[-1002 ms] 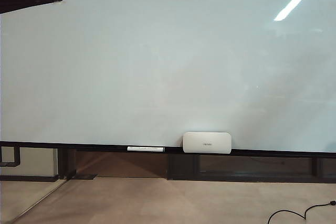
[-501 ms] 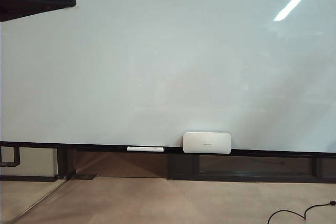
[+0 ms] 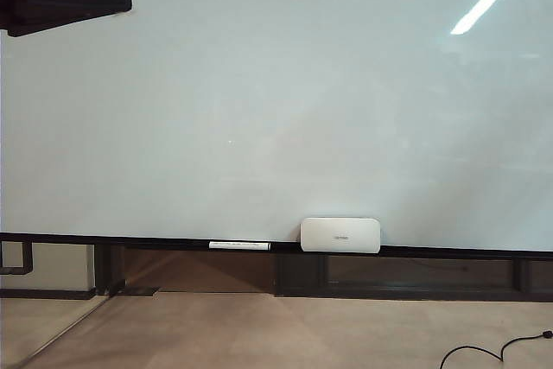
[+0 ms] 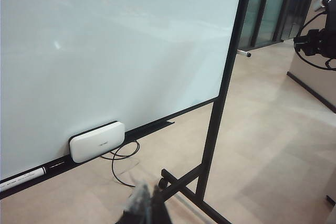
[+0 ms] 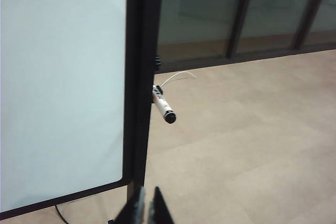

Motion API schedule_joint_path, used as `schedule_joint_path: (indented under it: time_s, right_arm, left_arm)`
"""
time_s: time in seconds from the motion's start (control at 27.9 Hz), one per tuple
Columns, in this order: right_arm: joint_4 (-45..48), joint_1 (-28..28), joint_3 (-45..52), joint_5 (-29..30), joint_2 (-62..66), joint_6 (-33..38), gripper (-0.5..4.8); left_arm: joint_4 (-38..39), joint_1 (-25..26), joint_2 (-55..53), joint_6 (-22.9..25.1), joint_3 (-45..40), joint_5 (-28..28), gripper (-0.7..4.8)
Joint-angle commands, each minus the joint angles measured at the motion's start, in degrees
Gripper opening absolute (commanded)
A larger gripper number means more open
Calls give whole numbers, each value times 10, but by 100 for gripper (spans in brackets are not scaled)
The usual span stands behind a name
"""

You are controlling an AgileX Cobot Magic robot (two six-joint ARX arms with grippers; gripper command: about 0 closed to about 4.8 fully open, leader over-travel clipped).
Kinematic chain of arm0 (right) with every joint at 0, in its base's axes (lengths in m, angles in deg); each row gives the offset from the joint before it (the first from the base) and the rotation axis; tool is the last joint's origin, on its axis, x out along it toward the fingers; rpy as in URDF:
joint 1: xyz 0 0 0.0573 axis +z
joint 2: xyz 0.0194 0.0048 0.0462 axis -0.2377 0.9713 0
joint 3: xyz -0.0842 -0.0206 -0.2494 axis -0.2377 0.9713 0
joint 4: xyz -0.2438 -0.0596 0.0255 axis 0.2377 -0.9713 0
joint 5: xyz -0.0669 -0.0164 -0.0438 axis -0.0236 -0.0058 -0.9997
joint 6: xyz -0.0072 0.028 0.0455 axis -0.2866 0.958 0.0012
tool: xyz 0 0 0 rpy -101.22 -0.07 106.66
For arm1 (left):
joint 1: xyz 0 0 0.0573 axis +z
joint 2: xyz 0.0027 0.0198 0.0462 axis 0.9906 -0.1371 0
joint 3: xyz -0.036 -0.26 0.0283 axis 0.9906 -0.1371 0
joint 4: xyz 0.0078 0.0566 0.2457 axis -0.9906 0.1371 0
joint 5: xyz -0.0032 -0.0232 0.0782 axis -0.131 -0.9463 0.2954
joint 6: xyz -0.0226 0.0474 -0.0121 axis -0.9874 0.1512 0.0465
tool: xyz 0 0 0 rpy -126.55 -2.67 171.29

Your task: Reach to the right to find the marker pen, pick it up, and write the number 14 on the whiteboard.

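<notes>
Whiteboard (image 3: 276,101) fills the exterior view, blank. Marker pen (image 5: 163,106) juts from behind the board's right frame post, partly hidden. Right tool (image 5: 146,206), cut off at the picture's edge, is closed and empty below it. Left tool (image 4: 147,208), blurred, looks closed, empty, away from the eraser (image 4: 97,141).

Both grippers' fingers (image 4: 148,205) mostly cut off.

Exterior view: frontal, close to the whiteboard (image 3: 276,110). Left wrist view: oblique, looking along its lower rail toward the eraser (image 4: 97,141); both views share it. Right wrist view: faces the board's side edge.
</notes>
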Motion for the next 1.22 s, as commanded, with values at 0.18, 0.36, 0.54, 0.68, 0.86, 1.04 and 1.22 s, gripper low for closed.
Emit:
schedule_joint_path:
  time_s: [0.18, 0.36, 0.54, 0.68, 0.86, 1.04, 1.22]
  right_arm:
    - [50, -1, -2, -2, 29, -2, 63]
    - [83, -6, -2, -11, 63, -6, 84]
    - [112, -16, -2, -11, 90, -5, 109]
    - [136, -26, -4, -9, 113, -4, 109]
    - [182, -37, -8, 15, 161, 0, 108]
    - [182, -40, -36, 51, 212, 0, 103]
    - [168, -41, -90, 112, 261, 0, 103]
  left_arm:
    - [-17, 0, -41, 11, 16, -43, -6]
    - [-43, 0, -75, 21, 17, -42, -6]
    - [-53, 0, -92, 28, 28, -42, -6]
    - [-57, 0, -122, 48, 38, -68, -6]
    - [-75, 0, -166, 53, 51, -78, -6]
    - [-79, 0, -181, 58, 68, -78, -6]
    - [-81, 0, -181, 68, 74, -78, -6]
